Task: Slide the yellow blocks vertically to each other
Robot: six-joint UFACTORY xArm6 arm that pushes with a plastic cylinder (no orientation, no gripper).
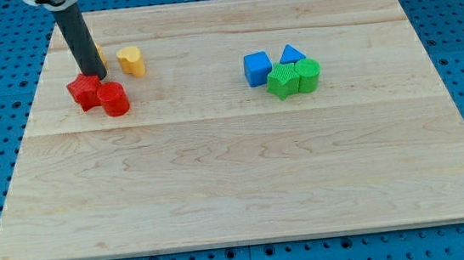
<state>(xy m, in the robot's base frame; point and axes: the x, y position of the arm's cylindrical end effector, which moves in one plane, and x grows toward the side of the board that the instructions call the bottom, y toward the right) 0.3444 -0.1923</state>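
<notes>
Standing at upper left of the tabletop (238,189): rod's tip (97,78) — no end effector, nothing gripped — hiding most of one yellow block (100,52); red star (85,91), red cylinder (115,99) beneath; yellow heart-like block (130,60) just right — blue, green blocks far right.

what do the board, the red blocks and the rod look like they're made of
Board: pale wood, probably, with grain lines and plank seams, satin finish. Red star block and red cylinder block: likely plastic, uniform saturated colour with a faint sheen; painted wood is possible. Rod: dark, matte, possibly rubber or plastic; my tip sits behind the red blocks.
</notes>
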